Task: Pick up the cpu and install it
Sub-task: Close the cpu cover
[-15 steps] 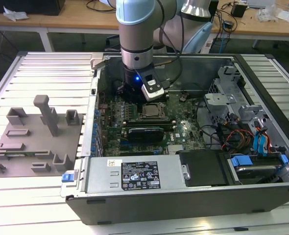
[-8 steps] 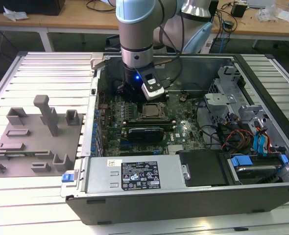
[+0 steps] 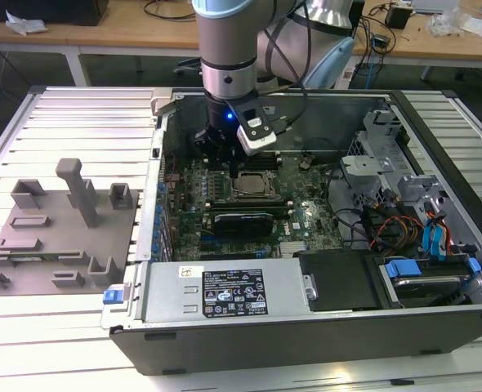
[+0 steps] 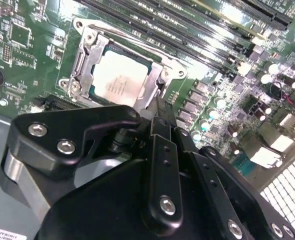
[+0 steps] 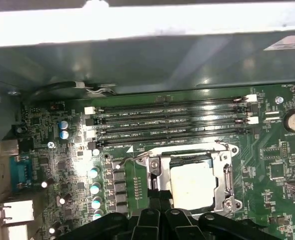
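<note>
The cpu (image 3: 252,185) lies flat inside the metal-framed socket (image 5: 226,172) of the green motherboard (image 3: 302,212), with its pale silvery top showing in both wrist views (image 4: 120,82) (image 5: 192,186). My gripper (image 3: 218,145) hangs inside the open computer case, just beside the socket on the exterior view's left. Its black fingers (image 4: 161,120) are drawn together with nothing between them. The tips reach the socket's edge next to the chip (image 5: 161,196).
Memory slots (image 5: 172,122) run along one side of the socket. The case wall (image 3: 155,163) rises close to the gripper. A grey tray (image 3: 61,237) with blocks and posts lies at the exterior view's left. Drive cages and cables (image 3: 404,212) fill the case's right.
</note>
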Controlling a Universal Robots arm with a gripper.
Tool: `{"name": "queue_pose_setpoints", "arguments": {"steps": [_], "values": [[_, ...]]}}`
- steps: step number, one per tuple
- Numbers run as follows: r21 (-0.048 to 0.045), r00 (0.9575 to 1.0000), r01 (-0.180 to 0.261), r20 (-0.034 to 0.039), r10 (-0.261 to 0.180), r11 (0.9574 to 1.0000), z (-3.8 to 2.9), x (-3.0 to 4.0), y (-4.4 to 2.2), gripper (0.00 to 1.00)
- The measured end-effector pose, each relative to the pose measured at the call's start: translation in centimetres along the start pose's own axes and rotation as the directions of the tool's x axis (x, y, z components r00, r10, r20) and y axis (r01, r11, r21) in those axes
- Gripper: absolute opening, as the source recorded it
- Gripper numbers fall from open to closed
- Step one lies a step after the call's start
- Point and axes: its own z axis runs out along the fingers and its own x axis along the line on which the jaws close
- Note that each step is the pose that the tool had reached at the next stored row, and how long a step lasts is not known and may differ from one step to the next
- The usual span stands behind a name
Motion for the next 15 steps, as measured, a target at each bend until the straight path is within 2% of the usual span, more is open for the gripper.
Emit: {"name": "queue_pose_setpoints", "arguments": {"steps": [4, 6, 8, 9, 12, 15], "values": [[0.0030, 1.0000, 0.000, -0.0026, 0.000, 1.0000, 0.12, -1.55, 0.13, 0.11], [0.0053, 1.0000, 0.000, -0.0054, 0.000, 1.0000, 0.22, -2.95, 0.25, 0.11], [0.0069, 1.0000, 0.000, -0.0073, 0.000, 1.0000, 0.29, -3.83, 0.33, 0.11], [0.0072, 1.0000, 0.000, -0.0080, 0.000, 1.0000, 0.31, -4.08, 0.35, 0.11], [0.0077, 1.0000, 0.001, -0.0084, -0.001, 1.0000, 0.22, -4.15, 0.35, 0.11], [0.0078, 1.0000, 0.001, -0.0082, -0.001, 1.0000, -0.57, -4.21, 0.36, 0.11]]}}
